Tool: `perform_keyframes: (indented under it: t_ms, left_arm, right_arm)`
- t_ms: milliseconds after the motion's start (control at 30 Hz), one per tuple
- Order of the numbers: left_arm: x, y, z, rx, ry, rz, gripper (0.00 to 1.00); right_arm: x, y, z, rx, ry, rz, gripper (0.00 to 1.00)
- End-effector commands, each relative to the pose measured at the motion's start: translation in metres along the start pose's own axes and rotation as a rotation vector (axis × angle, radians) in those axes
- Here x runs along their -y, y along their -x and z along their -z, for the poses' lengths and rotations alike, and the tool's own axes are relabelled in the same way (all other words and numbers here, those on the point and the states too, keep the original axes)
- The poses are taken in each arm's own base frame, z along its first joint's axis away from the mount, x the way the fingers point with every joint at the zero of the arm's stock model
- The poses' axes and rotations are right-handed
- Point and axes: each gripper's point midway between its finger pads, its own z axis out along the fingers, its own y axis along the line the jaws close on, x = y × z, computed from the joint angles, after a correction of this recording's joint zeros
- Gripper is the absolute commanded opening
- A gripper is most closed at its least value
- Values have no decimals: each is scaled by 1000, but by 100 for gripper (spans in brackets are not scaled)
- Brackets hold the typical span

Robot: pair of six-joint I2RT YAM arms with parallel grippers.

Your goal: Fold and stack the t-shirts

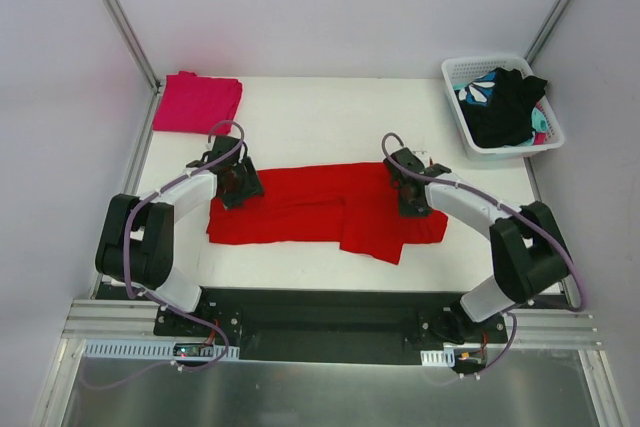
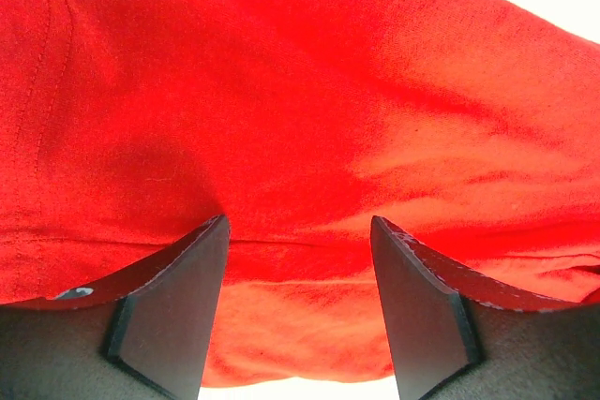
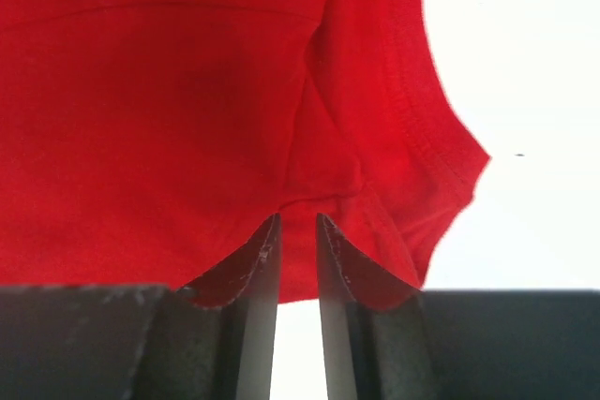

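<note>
Red t-shirt (image 1: 325, 212): flat on table (image 1: 300, 112), beneath both fingertips | left fingers (image 2: 178, 306): apart, cloth between them | right fingers (image 3: 253, 274): nearly together at sleeve seam, clamp cannot be told | advice: pinch both layers, lift evenly.

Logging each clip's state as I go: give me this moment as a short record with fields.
red t-shirt: lying across the middle of the table, not yet a compact fold
pink t-shirt: folded, far left corner
basket: far right, holding a black garment and a teal-and-white garment
left jaws: apart, over the red t-shirt's left end
right jaws: narrow gap, at its right edge; grip unclear
</note>
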Motion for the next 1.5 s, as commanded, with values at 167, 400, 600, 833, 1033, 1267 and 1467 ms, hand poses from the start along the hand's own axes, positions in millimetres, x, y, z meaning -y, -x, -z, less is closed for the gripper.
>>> perform_keyframes:
  t_ms: [167,400,600,833,1033,1267,1467]
  left_arm:
    - [-3,4,13,20,13,-11,62]
    - [-11,-5,21,16,30,18,62]
    - [-21,-16,27,20,64,58,61]
    - [-26,-16,32,42,92,42,61]
    - [-23,-3,35,77,131,9,61]
    - [-14,-13,25,26,134,-24,60]
    - [-18,-26,16,-5,168,-30,60]
  right_arm:
    - [-20,7,-20,-52,37,-45,15]
    - [5,11,-28,-109,-131,-66,7]
    - [5,10,-44,-169,-68,-175,8]
    - [3,20,-42,-170,-37,-194,7]
    - [11,55,2,-43,-11,-192,8]
    - [-23,47,26,-33,121,-168,10]
    - [-45,12,-14,-144,145,-153,9]
